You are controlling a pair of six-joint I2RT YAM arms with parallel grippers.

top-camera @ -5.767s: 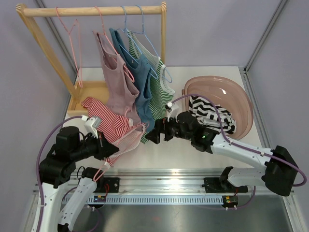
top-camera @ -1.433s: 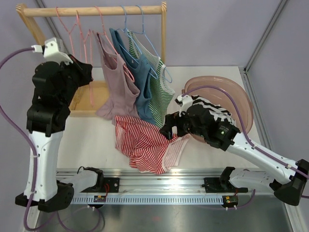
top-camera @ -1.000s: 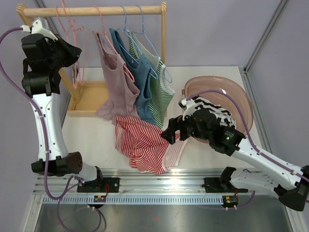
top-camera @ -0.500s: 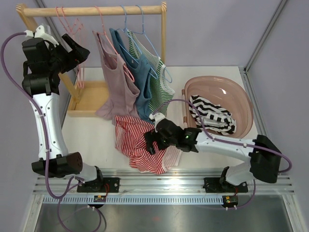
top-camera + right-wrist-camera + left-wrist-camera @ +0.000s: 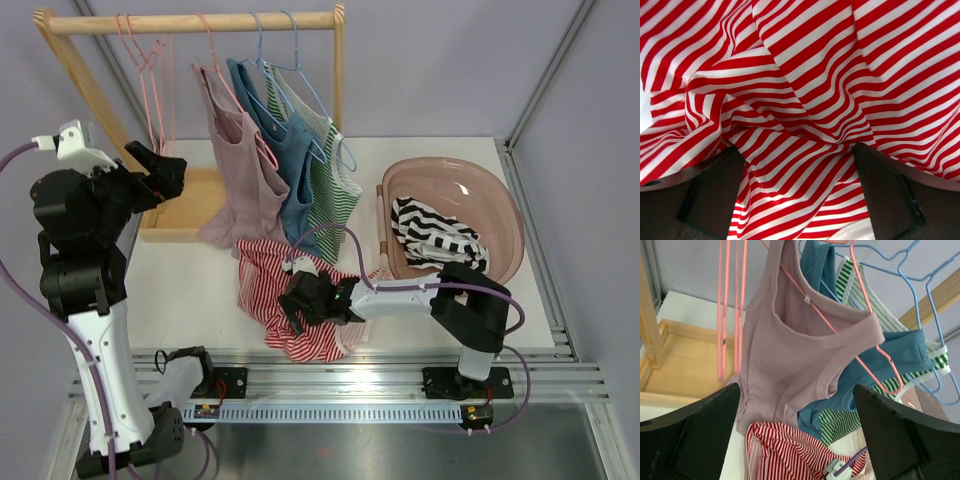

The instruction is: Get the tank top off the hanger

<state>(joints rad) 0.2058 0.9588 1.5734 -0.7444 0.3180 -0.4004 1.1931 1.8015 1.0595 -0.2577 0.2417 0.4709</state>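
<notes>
The red-and-white striped tank top (image 5: 268, 292) lies crumpled on the table, off any hanger. It fills the right wrist view (image 5: 800, 75). My right gripper (image 5: 297, 306) is pressed down onto it, open, with a fold of the cloth lying between its spread fingers (image 5: 705, 200). Two bare pink hangers (image 5: 150, 70) hang at the left end of the wooden rail (image 5: 200, 20), and also show in the left wrist view (image 5: 732, 305). My left gripper (image 5: 163, 172) is raised beside the rack, below those hangers, open and holding nothing (image 5: 800, 440).
A mauve top (image 5: 240, 170), a blue top (image 5: 290, 175) and a green striped top (image 5: 335, 190) hang on the rail. The rack's wooden base tray (image 5: 185, 210) sits below. A pink basin (image 5: 500, 195) at the right holds a black-and-white striped garment (image 5: 435, 235).
My left gripper opened, came away from the pink hanger on the rail and is now higher. My right arm came down onto the red striped top.
</notes>
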